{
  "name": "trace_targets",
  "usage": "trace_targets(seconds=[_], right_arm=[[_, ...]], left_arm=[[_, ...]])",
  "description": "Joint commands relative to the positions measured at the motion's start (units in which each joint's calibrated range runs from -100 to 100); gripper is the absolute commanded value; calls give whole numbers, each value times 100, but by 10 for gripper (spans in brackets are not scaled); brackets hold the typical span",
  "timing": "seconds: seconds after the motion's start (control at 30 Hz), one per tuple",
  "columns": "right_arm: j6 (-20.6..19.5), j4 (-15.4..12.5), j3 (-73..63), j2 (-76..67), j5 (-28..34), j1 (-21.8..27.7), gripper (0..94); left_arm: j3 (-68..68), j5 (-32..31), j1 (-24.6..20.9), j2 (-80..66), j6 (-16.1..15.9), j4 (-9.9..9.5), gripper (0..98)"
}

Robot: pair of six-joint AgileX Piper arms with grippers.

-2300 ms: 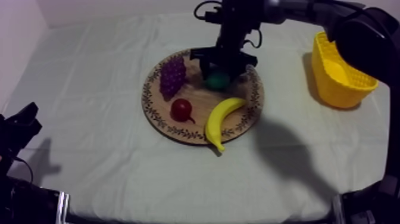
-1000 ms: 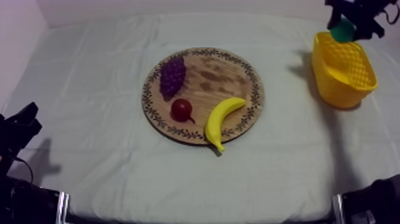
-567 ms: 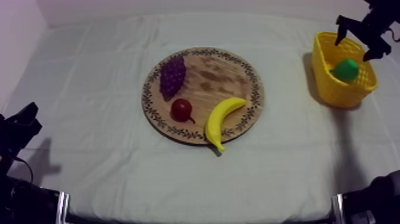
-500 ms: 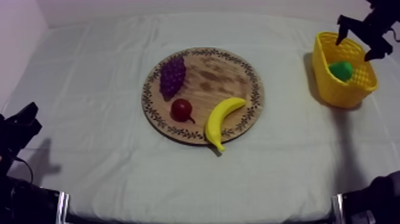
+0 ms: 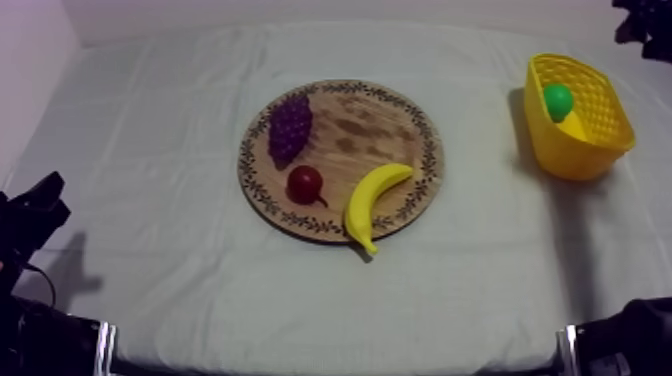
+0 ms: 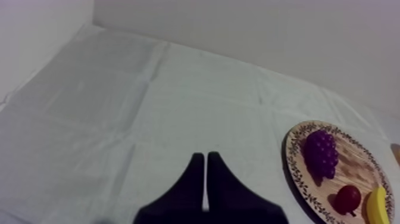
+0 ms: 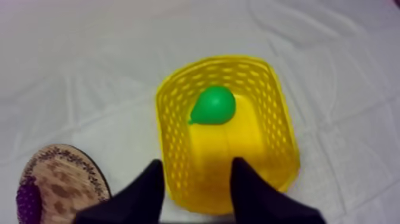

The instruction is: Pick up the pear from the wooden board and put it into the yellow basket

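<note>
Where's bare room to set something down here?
Bare cloth between wooden board and yellow basket, also left of and in front of the board. On the board: the patch right of the grapes, behind the banana. Crowded: small red fruit beside banana.

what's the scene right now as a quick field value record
pear: inside the yellow basket, not held
wooden board: holds grapes, small red fruit, banana
right hand: open, above the basket, holding nothing
left hand: shut on nothing, over the table, off to one side of the board
task: looks done
</note>
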Motion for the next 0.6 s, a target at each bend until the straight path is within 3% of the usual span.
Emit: trace_targets(seconds=[0.0,0.17,0.4,0.57], right_arm=[[-34,56,662,-1568,-394,-98,163],[-167,243,2081,-2777,-1128,-302,33],[-96,400,4638,-4618,-2452,-500,6],[24,404,5921,-5481,-2857,-419,4]], left_arm=[[5,-1,-2,0,-2,2,1],[5,-1,-2,0,-2,2,1],[5,-1,-2,0,-1,2,1],[5,-1,-2,0,-1,2,1]])
